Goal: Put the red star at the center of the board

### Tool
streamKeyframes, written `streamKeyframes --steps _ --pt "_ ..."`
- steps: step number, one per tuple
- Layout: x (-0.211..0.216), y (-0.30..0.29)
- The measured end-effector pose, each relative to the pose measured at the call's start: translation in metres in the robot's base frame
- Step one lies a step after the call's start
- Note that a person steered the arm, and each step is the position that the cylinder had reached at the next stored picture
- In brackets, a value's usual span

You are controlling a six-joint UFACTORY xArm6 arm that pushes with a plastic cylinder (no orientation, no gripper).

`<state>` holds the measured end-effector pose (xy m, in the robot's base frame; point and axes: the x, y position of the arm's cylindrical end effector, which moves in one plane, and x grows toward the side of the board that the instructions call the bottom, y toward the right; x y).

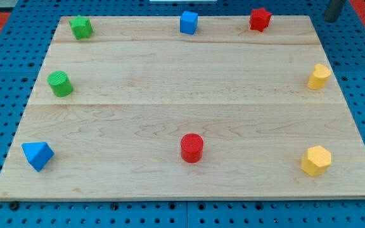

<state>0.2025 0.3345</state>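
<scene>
The red star (259, 19) sits at the view's top edge of the wooden board (182, 88), right of the middle. My tip (330, 19) shows at the view's top right corner, just off the board's corner, well to the right of the red star and not touching any block. A red cylinder (192, 147) stands near the view's bottom, about mid-width.
A blue cube (189, 22) and a green star (80, 27) lie along the top edge. A green cylinder (60, 83) is at the left, a blue triangular block (37, 155) at bottom left. A yellow block (319, 76) is at the right edge, a yellow hexagon (315, 159) at bottom right.
</scene>
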Motion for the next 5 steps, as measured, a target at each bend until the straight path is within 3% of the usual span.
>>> streamKeyframes --steps 3,5 --pt "-0.005 0.002" --pt "-0.011 -0.050"
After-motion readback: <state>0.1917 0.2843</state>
